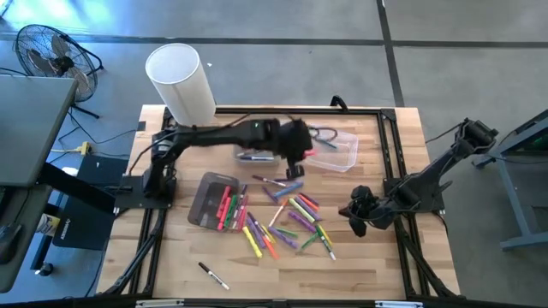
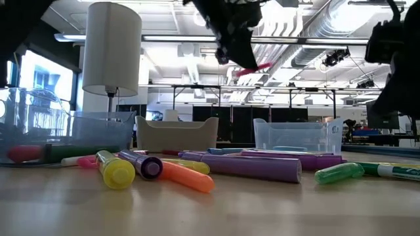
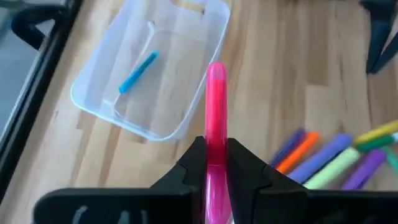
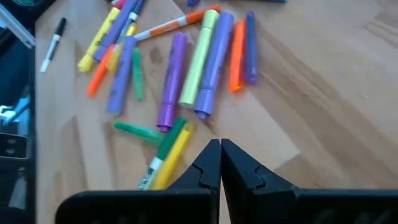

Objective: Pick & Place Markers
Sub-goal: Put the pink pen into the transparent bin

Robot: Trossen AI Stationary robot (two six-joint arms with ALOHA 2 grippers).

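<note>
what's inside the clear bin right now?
One blue marker lies in the clear bin. The left gripper holds a pink marker over its near edge, hiding part of it.

Robotics lab or workshop in an open industrial hall.

Seen from above, a wooden workbench (image 1: 368, 265) edged with a black metal frame (image 1: 390, 145) stands on a grey concrete floor (image 1: 462, 60), with two dark robot arms bolted at its left and right sides. A floor fan (image 1: 47, 51) sits in the upper left of the frame, and a yellow cable (image 1: 81, 147) runs along the left edge. From table height, the upper part of the frame shows exposed silver ventilation ducts (image 2: 328, 26) and ceiling lights, with rows of black-framed tables (image 2: 289, 98) across the middle distance.
</note>
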